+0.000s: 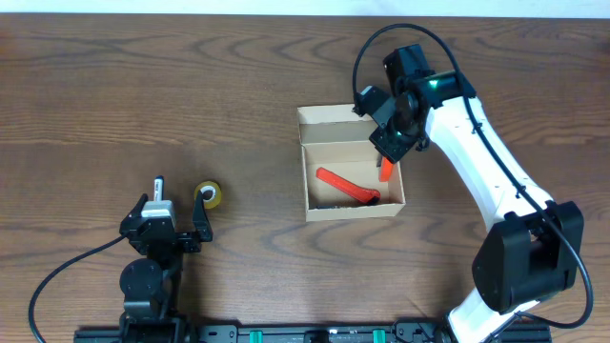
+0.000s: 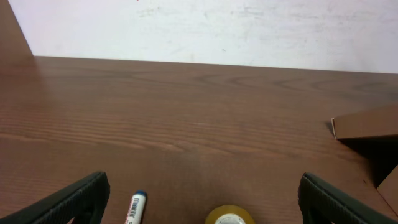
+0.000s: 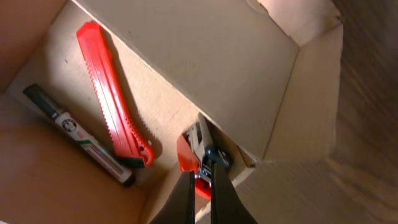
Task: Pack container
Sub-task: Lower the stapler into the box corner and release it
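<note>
Dark wood table point(image 1: 143, 95) (white wall point(image 2: 249, 25) behind)

Looking like robotics lab or test station, not home. Left arm point(image 1: 143, 281) and right arm point(image 1: 481, 160) sitting mounted on black rail point(image 1: 286, 333) along near edge of dark wood-grain counter point(image 1: 143, 86). Black cable point(image 1: 59, 270) looping loose beside left arm. Plain white wall point(image 2: 217, 28) running behind far edge. Only small props lying about: tape roll point(image 1: 209, 195), marker point(image 2: 134, 208), cardboard box point(image 1: 353, 211) holding red cutter point(image 1: 343, 186).
</note>
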